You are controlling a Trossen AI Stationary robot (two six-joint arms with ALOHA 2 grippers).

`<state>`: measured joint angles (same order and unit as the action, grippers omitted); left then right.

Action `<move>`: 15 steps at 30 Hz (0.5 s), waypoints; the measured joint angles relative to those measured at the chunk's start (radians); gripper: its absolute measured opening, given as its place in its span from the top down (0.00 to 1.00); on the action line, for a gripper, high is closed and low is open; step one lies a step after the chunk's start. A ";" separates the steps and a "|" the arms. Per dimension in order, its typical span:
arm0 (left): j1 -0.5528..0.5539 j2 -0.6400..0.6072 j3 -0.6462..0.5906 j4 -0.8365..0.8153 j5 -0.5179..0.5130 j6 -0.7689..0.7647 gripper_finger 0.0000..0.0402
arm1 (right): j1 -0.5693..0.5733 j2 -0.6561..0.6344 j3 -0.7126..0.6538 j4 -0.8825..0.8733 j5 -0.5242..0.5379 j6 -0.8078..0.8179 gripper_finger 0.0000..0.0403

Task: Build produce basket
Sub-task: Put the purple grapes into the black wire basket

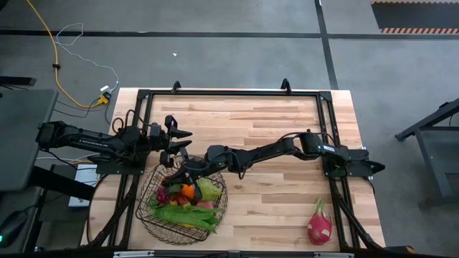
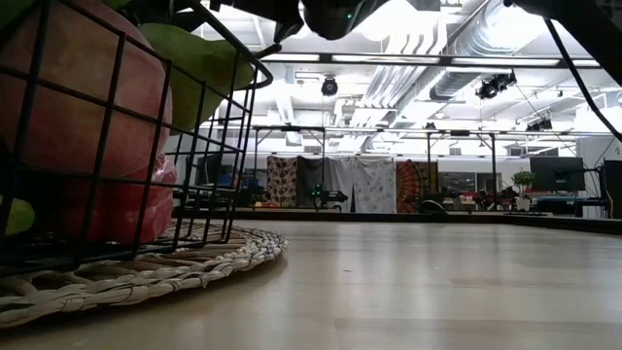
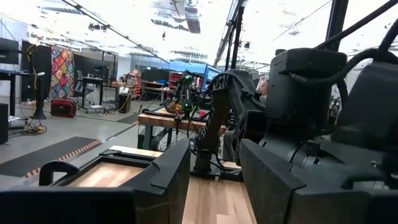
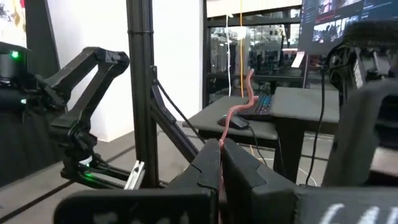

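Observation:
The dark wire basket [image 1: 152, 208] stands near the table's front left. In it lie green beans [image 1: 183, 215], a green pear [image 1: 208, 189], an orange [image 1: 188, 190] and dark red fruit [image 1: 164, 194]. In the low view, pink fruit [image 2: 78, 92] and the pear [image 2: 194, 58] press against its mesh [image 2: 209, 146]. A pink dragon fruit [image 1: 320, 223] lies on the table at the front right. My right gripper [image 1: 181, 172] reaches over the basket's far rim, shut on a thin pink strand [image 4: 239, 106]. My left gripper [image 1: 181, 142] waits open just beyond the basket, with nothing between its fingers [image 3: 168, 180]. My right gripper pinches a thin pink strand [image 4: 220, 149] between its two shut fingers. The strand runs along the seam between them and curls up past the fingertips. The fingers point about level toward the table's left. What the strand belongs to I cannot tell; the gripper hides it.
The basket rests on a woven round mat [image 2: 194, 267]. A black frame [image 1: 229, 93] runs around the table's edges. Bare wood [image 1: 272, 201] lies between the basket and the dragon fruit.

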<state>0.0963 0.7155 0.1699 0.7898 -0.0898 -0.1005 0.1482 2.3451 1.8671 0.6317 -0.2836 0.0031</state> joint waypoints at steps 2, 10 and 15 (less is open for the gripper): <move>0.000 0.000 0.000 0.000 0.000 0.000 0.68 | 0.001 0.000 0.000 -0.018 0.000 0.016 1.00; 0.000 0.000 0.000 0.000 0.000 0.000 0.68 | -0.003 0.000 0.000 -0.152 0.000 0.025 1.00; 0.000 0.000 0.000 0.000 0.000 0.000 0.68 | -0.003 0.000 0.000 -0.154 -0.008 0.024 1.00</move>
<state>0.0963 0.7155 0.1699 0.7898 -0.0902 -0.1009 0.1455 2.3451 1.8675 0.4779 -0.2916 0.0269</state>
